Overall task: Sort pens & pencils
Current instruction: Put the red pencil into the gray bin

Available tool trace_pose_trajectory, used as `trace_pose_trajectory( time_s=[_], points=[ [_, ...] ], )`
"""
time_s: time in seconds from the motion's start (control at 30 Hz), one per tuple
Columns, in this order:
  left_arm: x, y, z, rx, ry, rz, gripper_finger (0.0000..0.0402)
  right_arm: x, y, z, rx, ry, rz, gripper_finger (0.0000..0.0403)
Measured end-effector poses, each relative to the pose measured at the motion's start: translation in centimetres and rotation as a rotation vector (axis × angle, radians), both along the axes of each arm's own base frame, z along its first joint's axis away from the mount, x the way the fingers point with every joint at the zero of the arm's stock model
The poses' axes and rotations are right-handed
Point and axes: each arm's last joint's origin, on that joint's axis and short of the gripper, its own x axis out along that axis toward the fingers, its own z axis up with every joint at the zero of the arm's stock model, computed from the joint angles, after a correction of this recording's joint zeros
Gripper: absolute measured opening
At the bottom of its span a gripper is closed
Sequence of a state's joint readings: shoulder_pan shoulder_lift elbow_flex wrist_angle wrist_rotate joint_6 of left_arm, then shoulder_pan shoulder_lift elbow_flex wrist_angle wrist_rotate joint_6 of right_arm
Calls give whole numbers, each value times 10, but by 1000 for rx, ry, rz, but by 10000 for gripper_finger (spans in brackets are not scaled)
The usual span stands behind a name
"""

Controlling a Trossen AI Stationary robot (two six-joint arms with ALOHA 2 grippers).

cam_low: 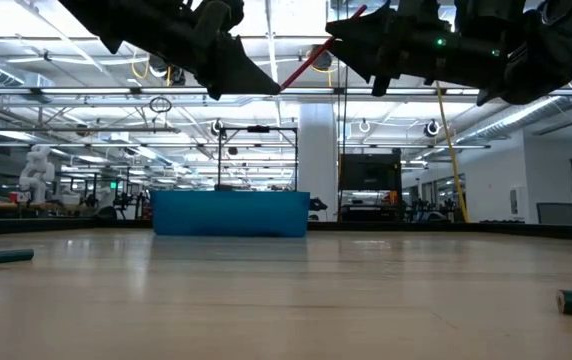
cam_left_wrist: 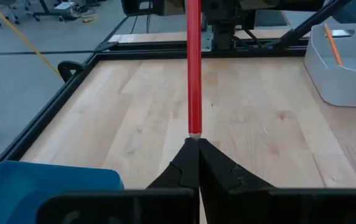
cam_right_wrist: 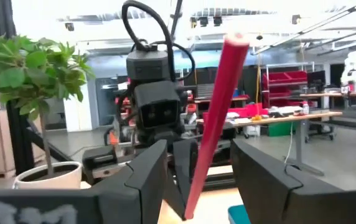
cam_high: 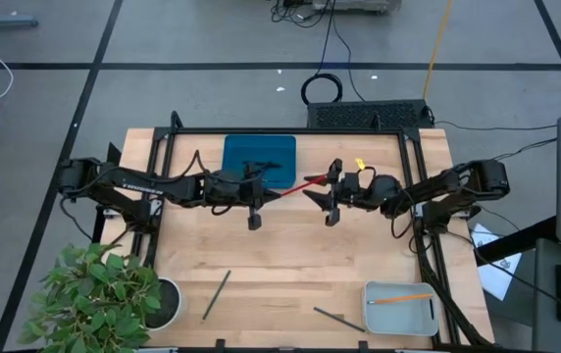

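Note:
My left gripper (cam_left_wrist: 193, 142) is shut on one end of the red pencil (cam_high: 305, 183), high above the middle of the table. The pencil's other end reaches between the fingers of my right gripper (cam_right_wrist: 198, 149), which is open; its fingers stand on either side of the pencil without touching it. The orange pencil (cam_high: 399, 297) lies in the grey tray (cam_high: 428, 316) near the table's near right corner. Black pens (cam_high: 261, 165) lie in the blue tray (cam_high: 236, 147) at the far edge. Two dark sticks (cam_high: 216, 294) (cam_high: 338, 319) lie flat on the wood. My left gripper pinches the red pencil by its very end (cam_left_wrist: 194, 129) between the tips of its two fingers. The fingers come slanting down from the table's left, at an angle to the pencil. The pencil is lifted clear of the table and points toward my right gripper, its free end (cam_low: 351, 18) slightly higher.
A potted plant (cam_high: 104, 294) stands at the near left corner. A black frame (cam_high: 163, 186) runs along the table's left, far and right sides. Bare wood (cam_high: 290, 265) lies between the two trays. Cables (cam_high: 322, 90) lie on the floor beyond the far edge.

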State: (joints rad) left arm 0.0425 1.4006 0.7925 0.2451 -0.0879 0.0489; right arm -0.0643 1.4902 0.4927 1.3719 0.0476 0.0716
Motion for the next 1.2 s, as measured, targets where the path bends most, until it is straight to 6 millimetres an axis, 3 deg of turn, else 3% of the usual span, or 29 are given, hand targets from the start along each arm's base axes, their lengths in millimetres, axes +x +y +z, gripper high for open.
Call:
trace_pose_trajectory(
  time_s=[0.2, 0.43, 0.7, 0.8, 0.97, 1.2],
  points=[
    [0, 0, 0, -2, 1, 1, 0, 0, 0, -1, 15, 4, 6, 142],
    [0, 0, 0, -2, 1, 0, 0, 0, -1, 0, 50, -6, 13, 18],
    [0, -1, 0, -7, 3, -13, 8, 0, -1, -1, 71, -2, 19, 9],
    [-1, 1, 0, -12, 1, -19, 40, 0, -1, 0, 66, 3, 17, 9],
    [-10, 8, 13, -10, -27, 6, 130, -8, 0, 9, 36, 71, 6, 9],
    [-34, 14, 32, -15, -12, 36, 218, -36, 2, 25, -2, 275, -7, 9]
  ],
)
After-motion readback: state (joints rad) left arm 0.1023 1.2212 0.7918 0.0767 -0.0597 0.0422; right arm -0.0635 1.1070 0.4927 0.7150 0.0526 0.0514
